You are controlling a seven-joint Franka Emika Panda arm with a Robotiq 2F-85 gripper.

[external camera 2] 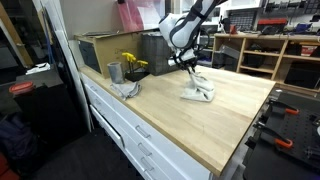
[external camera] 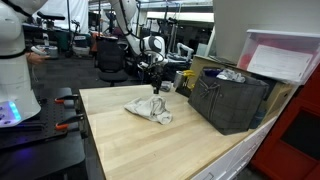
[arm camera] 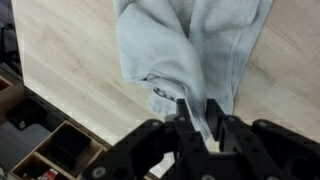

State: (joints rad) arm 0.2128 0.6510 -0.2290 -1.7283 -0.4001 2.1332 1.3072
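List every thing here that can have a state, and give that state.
hand: opening, letting go of a fold of the towel.
towel: crumpled, one fold lifted, the rest on the table.
crate: upright, open on top, things inside.
metal cup: upright.
drawers: shut.

Robotics workshop, wooden workbench (external camera: 150, 140), parts shelving (external camera 2: 270, 52), office chairs (external camera: 108, 55)

No legible text, label, brand, number or sign on anything in these views
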